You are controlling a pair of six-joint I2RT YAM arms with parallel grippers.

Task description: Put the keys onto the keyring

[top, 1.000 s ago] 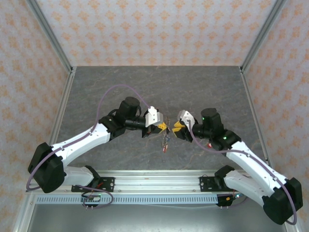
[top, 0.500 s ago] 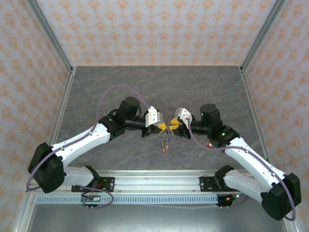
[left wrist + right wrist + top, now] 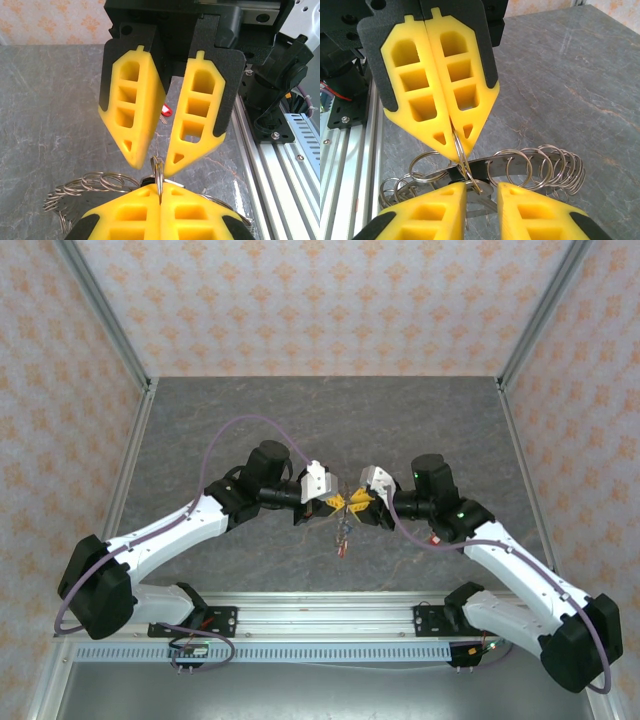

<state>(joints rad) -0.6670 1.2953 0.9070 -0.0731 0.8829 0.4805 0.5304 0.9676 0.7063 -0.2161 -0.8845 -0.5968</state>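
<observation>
Left gripper [image 3: 336, 502]: jaws together, clamped on a small ring [image 3: 459, 150] at the very fingertips, which face the other arm.
Small ring: stands on edge, its plane in line with the seam of the left fingers. Its free edge points at the right arm, the only one free to take it.
Right gripper [image 3: 481, 194]: jaws apart, tip to tip with the left, straddling the ring's free edge. The wire runs close along one finger; contact cannot be told.
Keyring [image 3: 530, 161]: just below both sets of tips, its band strung with many wire loops. It hangs clear of the table.
Keys [image 3: 343, 538]: bunched just on the near side of the tips; a red key [image 3: 167, 111] shows beyond the right fingers.
In the way: the neighbouring loops crowd the tips, so closing jaws would likely snag one.
</observation>
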